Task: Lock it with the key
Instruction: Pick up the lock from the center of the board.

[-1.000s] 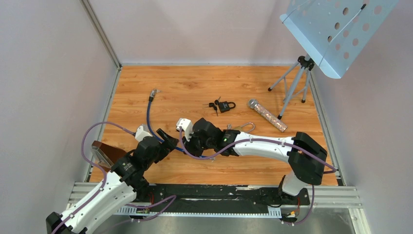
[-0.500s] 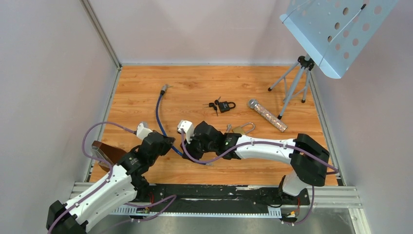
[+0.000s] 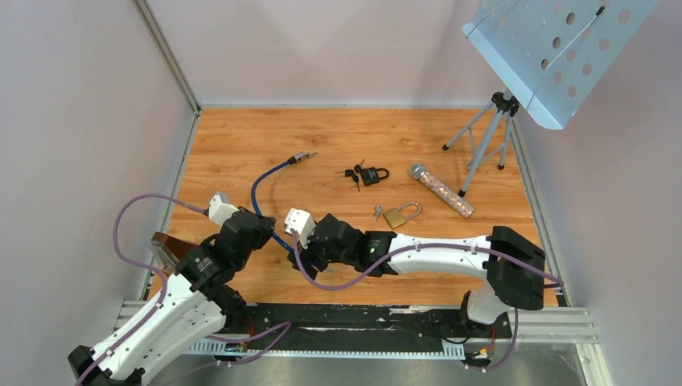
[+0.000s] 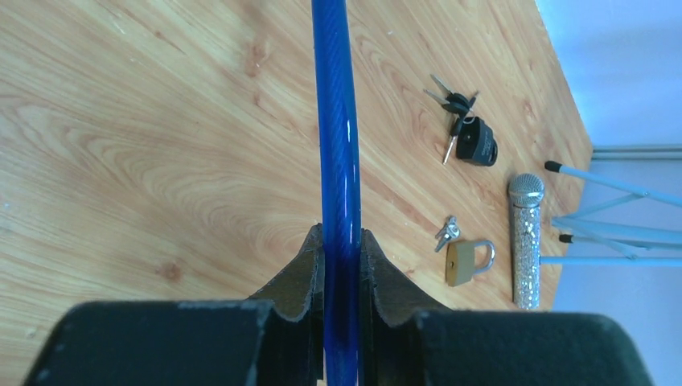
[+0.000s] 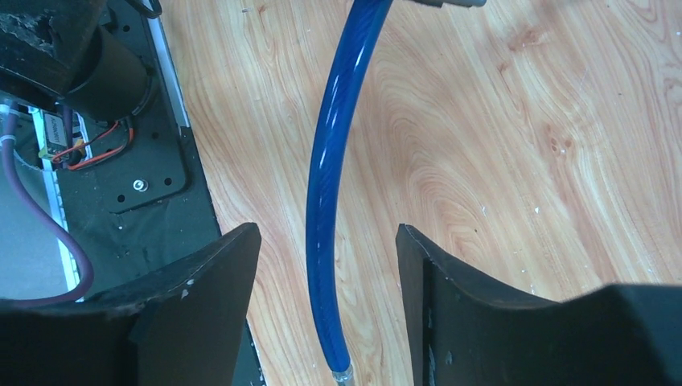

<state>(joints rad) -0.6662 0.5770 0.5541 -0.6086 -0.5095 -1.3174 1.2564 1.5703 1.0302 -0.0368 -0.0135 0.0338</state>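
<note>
Padlocks: two, one brass padlock [image 3: 395, 216] and one black padlock [image 3: 375, 174]. Key bunches: two, the silver keys [image 3: 377, 211] and the black-headed keys [image 3: 352, 174]. Blue cable [image 4: 336, 145]: one. Microphone [image 3: 441, 191]: one. Music stand [image 3: 555, 48]: one. Robot arms: two, left arm [image 3: 173, 314] and right arm [image 3: 434, 244]

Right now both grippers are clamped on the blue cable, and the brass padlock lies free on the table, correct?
Not quite. Only the left gripper is clamped on the blue cable; the right gripper stands open, the cable passing between its fingers, as the right wrist view shows. The brass padlock does lie free on the table.
</note>
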